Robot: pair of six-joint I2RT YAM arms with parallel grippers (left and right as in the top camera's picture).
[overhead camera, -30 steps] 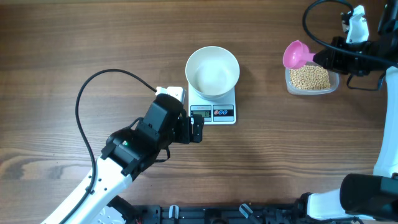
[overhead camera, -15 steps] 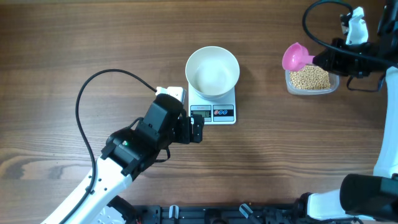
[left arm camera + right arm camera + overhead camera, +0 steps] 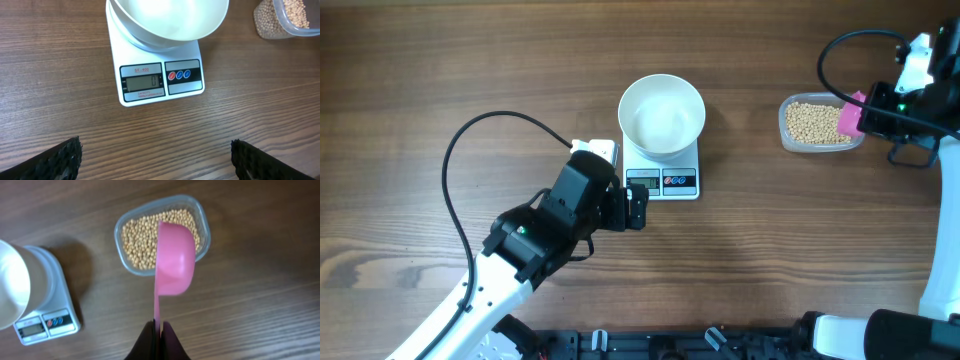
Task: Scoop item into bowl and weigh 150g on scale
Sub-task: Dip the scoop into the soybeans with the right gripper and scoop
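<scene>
Everywhere brown wood-grain tabletop [image 3: 420, 60]; left jaws wide apart, right jaws tight on pink scoop [image 3: 175, 260].

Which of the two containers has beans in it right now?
The clear plastic tub on the table's right side; the white bowl on the scale is empty.

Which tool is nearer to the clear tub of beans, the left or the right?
Right. The right tool, shut on the pink scoop, is at the tub's right end; the left tool stands open far off, beside the scale's front.
</scene>
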